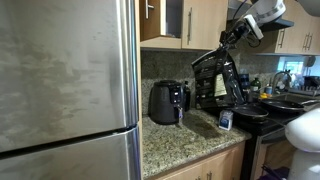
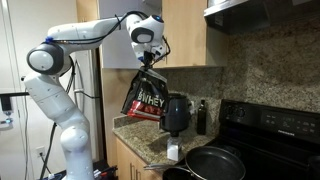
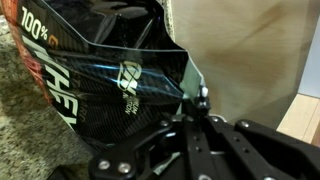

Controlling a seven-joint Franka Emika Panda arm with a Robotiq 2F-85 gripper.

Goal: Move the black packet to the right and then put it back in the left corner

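**Holding the black packet aloft between air fryer and stove**

Reading an exterior view from the left, you had the brushed steel fridge door (image 1: 65,80). Next stood the rounded black air fryer (image 1: 166,101) on the speckled tan granite countertop (image 1: 190,140). After it came the black packet (image 1: 218,80), a glossy black bag with red and white lettering. Last were the small clear shaker with white contents (image 1: 225,120) and the black stove top (image 1: 262,118).

The packet was off the counter, hanging in the air above the shaker, between the air fryer and the stove. Your gripper (image 1: 232,42) had its fingers clenched on the bag's top edge. The wrist view showed the shiny film caught right at the fingertips (image 3: 203,96).

The relation that counted was this. The bag lay directly below the fingers, with its long axis running down from the grip at a tilt. Its bottom edge was therefore the part nearest the granite, and it swung freer than the hand.

The left corner (image 1: 152,138), the end patch of granite against the fridge, lay beyond the air fryer from where the bag hung. By my reading, you would have had to carry the bag past the air fryer's front. Whether the bag brushed the air fryer, I could not tell.
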